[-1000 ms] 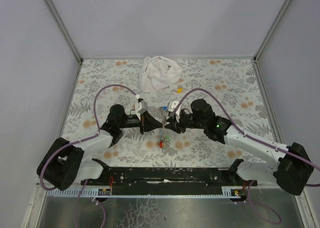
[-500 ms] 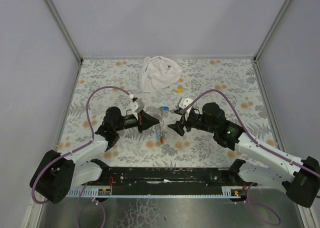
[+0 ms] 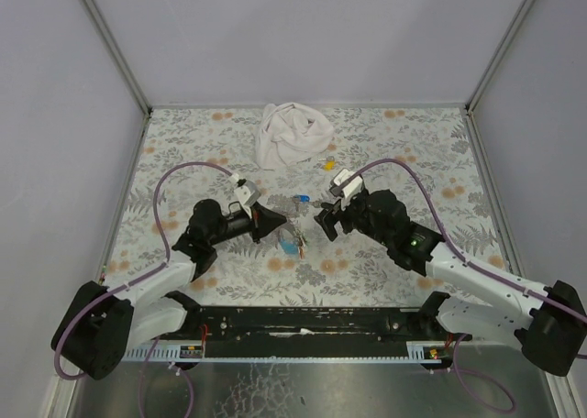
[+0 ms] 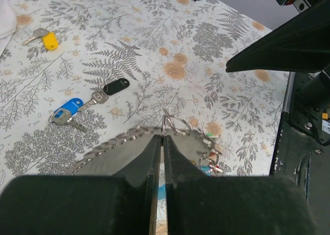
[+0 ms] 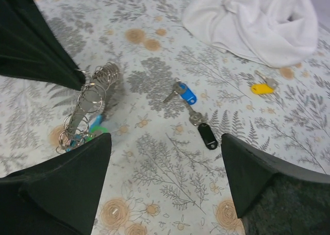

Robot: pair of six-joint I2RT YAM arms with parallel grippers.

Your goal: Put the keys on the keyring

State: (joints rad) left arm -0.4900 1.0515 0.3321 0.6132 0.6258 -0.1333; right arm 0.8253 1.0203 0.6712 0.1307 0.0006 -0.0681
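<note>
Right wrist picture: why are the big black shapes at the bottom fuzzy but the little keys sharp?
Right wrist view: they are fingers of the open right gripper, very near the lens, so soft-edged; the blue key lies farther off, in focus. Left wrist view: the shut left gripper blurs likewise.

White arm shells point(image 3: 477, 273), black joints — purple cables point(image 3: 193, 165) off both, green light point(image 3: 413, 242) at four o'clock, right gripper point(image 5: 164, 138) black wedges
</note>
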